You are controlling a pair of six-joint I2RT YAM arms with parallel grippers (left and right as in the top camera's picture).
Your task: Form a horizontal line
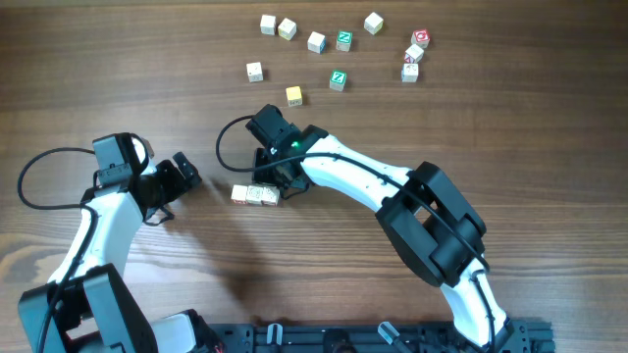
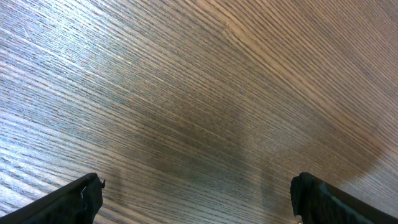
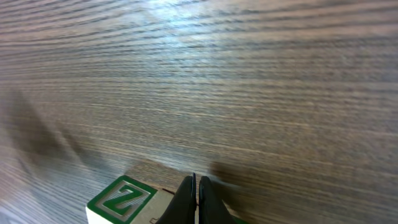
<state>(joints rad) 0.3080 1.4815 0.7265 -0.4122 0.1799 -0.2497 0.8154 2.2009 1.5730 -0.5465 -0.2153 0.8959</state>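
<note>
Wood-grained bench (image 1: 510,127) carries the horizontal line (image 1: 255,195) near its middle, just beside the right gripper (image 1: 284,183), whose fingers are pressed closed on nothing. The left gripper (image 1: 186,172) hangs nearby, fingers spread wide and empty. Seemingly three cubes touch, though glare blurs the joints. The row looks formed, perhaps needing squaring. Its long axis runs left-right, barely tilted.

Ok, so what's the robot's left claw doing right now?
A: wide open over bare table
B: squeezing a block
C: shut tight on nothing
A: in the left wrist view the left gripper stands wide open, with nothing but the wooden table showing between its jaws.
</note>
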